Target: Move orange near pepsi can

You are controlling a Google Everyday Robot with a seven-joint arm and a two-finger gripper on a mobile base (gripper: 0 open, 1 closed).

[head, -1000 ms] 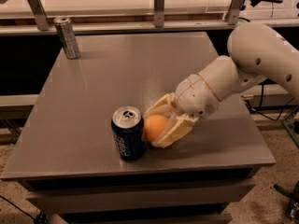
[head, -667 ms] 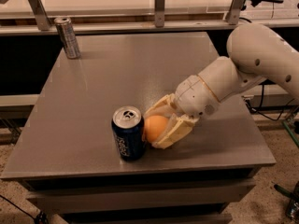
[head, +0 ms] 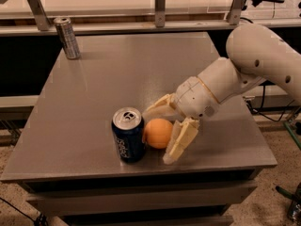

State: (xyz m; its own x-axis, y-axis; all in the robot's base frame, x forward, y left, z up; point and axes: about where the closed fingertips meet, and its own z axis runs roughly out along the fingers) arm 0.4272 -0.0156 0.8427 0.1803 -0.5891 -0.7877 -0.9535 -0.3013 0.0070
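The table (head: 70,140) is a flat grey slab with a dull sheen and square edges, with lower grey tiers under its front lip. Close to that front edge stands the pepsi can (head: 128,135), a short dark blue cylinder with a silver top and pull tab. White lettering runs down its side, too blurred to read.

Just right of it, touching or nearly so, the orange (head: 157,133) sits on the table, round, smooth and matte. The gripper (head: 159,136) is open beside it: two cream, ribbed plastic fingers (head: 182,139) stand apart, one at its near right side and one behind its top.

The arm (head: 254,60) is made of smooth white rounded shells and reaches in from the right.

At the far left corner of the table stands a slim can (head: 67,37), taller and silver-grey, its print unreadable.

Behind the table, slanted metal posts (head: 160,6) rise to a pale counter. The floor (head: 14,211) is speckled beige, and dark cables (head: 263,105) hang at the right.
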